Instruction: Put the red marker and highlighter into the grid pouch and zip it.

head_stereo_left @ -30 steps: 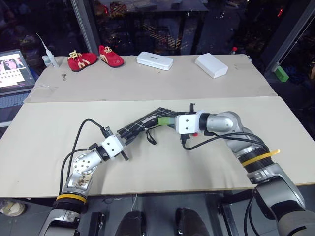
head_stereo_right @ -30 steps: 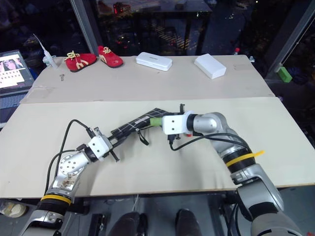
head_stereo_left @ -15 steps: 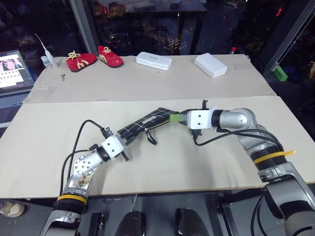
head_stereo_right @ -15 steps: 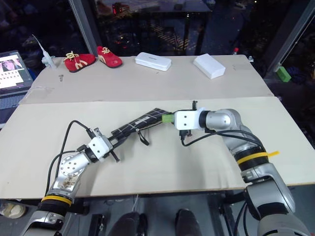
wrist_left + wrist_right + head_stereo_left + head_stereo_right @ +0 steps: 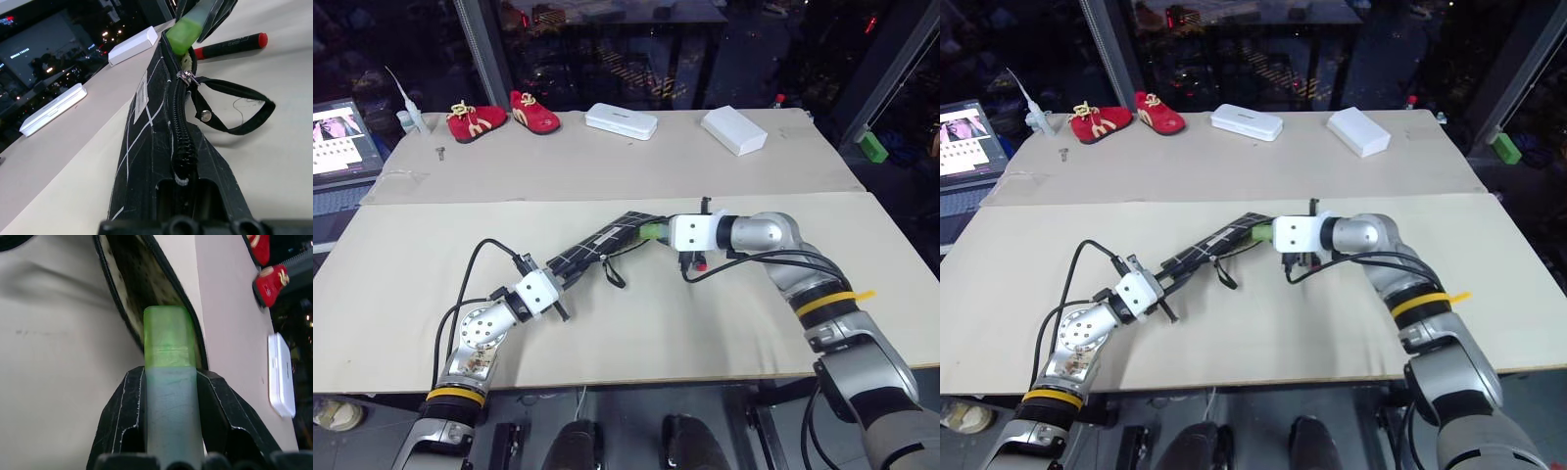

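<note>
At about eight o'clock on the pale cardboard-covered table point(image 5: 636, 323), the left gripper point(image 5: 551, 284) is clamped tight on the near end of the flat black fabric grid pouch point(image 5: 597, 246), a pencil case with thin white lines and a small white label. The pouch runs from that grip up toward the centre, raised off the table along its length. Its zipper is done up along the near part, with the slider and a black cord loop point(image 5: 234, 105) hanging partway along; beyond the slider the mouth gapes open.

At the centre, the short chunky pale green highlighter point(image 5: 168, 362) has its bright green cap end at the open mouth, just between the pouch's lips. The right gripper point(image 5: 168, 431), reaching in from three o'clock, has its two black fingers point(image 5: 122, 416) pressed against either side of the highlighter's translucent body.

Just beyond the pouch's open end, on the right gripper's side, the slim red marker point(image 5: 230, 45), dark-bodied with a red cap end, lies flat on the table, outside the pouch.
</note>
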You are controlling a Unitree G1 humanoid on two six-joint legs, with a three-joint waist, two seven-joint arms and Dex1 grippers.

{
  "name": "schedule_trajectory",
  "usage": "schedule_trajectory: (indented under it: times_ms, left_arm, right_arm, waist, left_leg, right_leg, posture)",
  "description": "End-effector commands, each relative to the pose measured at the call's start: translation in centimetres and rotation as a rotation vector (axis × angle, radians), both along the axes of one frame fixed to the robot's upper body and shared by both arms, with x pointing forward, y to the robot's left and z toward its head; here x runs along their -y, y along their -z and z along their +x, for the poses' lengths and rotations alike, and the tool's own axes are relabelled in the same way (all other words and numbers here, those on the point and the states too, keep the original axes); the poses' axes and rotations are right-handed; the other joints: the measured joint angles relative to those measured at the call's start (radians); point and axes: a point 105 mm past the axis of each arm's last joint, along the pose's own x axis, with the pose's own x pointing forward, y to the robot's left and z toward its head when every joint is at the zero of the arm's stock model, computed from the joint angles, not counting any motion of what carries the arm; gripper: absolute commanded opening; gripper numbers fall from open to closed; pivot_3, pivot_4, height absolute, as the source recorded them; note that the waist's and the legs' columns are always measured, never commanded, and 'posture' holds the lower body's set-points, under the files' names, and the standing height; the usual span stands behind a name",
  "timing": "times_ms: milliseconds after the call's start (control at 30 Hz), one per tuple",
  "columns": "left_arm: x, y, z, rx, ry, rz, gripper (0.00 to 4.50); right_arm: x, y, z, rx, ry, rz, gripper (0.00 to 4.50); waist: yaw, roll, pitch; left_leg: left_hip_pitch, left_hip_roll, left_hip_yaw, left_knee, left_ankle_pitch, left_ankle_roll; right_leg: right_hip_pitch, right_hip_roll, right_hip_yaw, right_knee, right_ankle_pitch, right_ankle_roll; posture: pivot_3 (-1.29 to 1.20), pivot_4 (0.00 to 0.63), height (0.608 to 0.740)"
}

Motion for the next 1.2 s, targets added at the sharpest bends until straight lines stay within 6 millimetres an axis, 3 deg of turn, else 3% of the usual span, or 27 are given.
schedule_trajectory:
  times_ms: [33,367,433,567,667,833,933,1067,1200]
  left_arm:
    - [0.1,-1.3,0.0,0.057,0.015,-0.009,0.00]
    - [0.3,-1.6,0.2,0.062,0.025,-0.011,0.00]
    - [0.2,-1.7,0.2,0.064,0.023,-0.013,0.00]
    - [0.1,-1.6,0.0,0.064,0.020,-0.013,0.00]
    - [0.0,-1.6,0.0,0.062,0.017,-0.012,0.00]
    - [0.0,-1.5,0.1,0.061,0.014,-0.012,0.00]
    - [-0.1,-1.5,0.1,0.060,0.007,-0.011,0.00]
    - [-0.3,-1.4,0.0,0.061,-0.002,-0.010,0.00]
    - [-0.5,-1.3,-0.1,0.058,-0.007,-0.007,0.00]
  right_arm:
    - [-3.5,-0.8,-1.1,0.085,-0.152,-0.042,1.04]
    - [-9.0,0.7,-3.4,0.153,-0.370,-0.047,1.04]
    - [-9.2,0.2,-3.1,0.158,-0.354,-0.019,2.04]
    - [-8.5,-0.4,-2.4,0.146,-0.318,0.012,3.32]
    - [-7.2,-0.8,-1.9,0.143,-0.296,0.013,4.28]
    - [-3.9,-3.8,-0.8,0.105,-0.217,0.117,4.28]
    - [-0.4,-6.2,-1.2,-0.077,-0.159,0.251,4.28]
    - [2.4,-8.0,-2.0,-0.273,-0.079,0.423,4.28]
    - [4.5,-8.6,-0.8,-0.328,0.135,0.537,4.28]
  waist:
    - [-0.003,0.000,0.000]
    - [0.005,0.000,0.000]
    - [0.003,0.000,0.000]
    - [-0.001,0.000,0.000]
    - [0.000,0.000,0.000]
    - [0.004,0.000,0.000]
    - [0.006,0.000,0.000]
    - [0.007,0.000,0.000]
    - [0.002,0.000,0.000]
  left_leg:
    - [0.000,0.000,0.000,0.000,0.000,0.000]
    - [0.000,0.000,0.000,0.000,0.000,0.000]
    - [0.000,0.000,0.000,0.000,0.000,0.000]
    - [0.000,0.000,0.000,0.000,0.000,0.000]
    - [0.000,0.000,0.000,0.000,0.000,0.000]
    - [0.000,0.000,0.000,0.000,0.000,0.000]
    - [0.000,0.000,0.000,0.000,0.000,0.000]
    - [0.000,0.001,-0.002,0.000,0.000,0.000]
    - [0.000,0.001,-0.001,0.000,0.000,0.000]
  right_leg:
    - [0.000,0.000,0.000,0.000,0.000,0.000]
    - [0.000,0.000,0.000,0.000,0.000,0.000]
    - [0.000,0.000,0.000,0.000,0.000,0.000]
    - [0.000,0.000,0.000,0.001,0.000,0.000]
    - [0.000,0.000,0.000,0.001,0.000,0.000]
    - [0.000,0.000,0.000,0.001,0.000,0.000]
    - [0.000,-0.001,0.000,0.000,0.000,0.000]
    - [0.001,-0.001,-0.001,0.000,0.000,0.000]
    - [0.000,-0.003,-0.001,0.000,0.001,-0.001]
  posture:
    - [0.00,0.150,0.740]
    - [0.00,0.150,0.740]
    - [0.00,0.150,0.740]
    - [0.00,0.150,0.740]
    - [0.00,0.150,0.740]
    - [0.00,0.150,0.740]
    - [0.00,0.150,0.740]
    - [0.00,0.150,0.740]
    - [0.00,0.150,0.740]
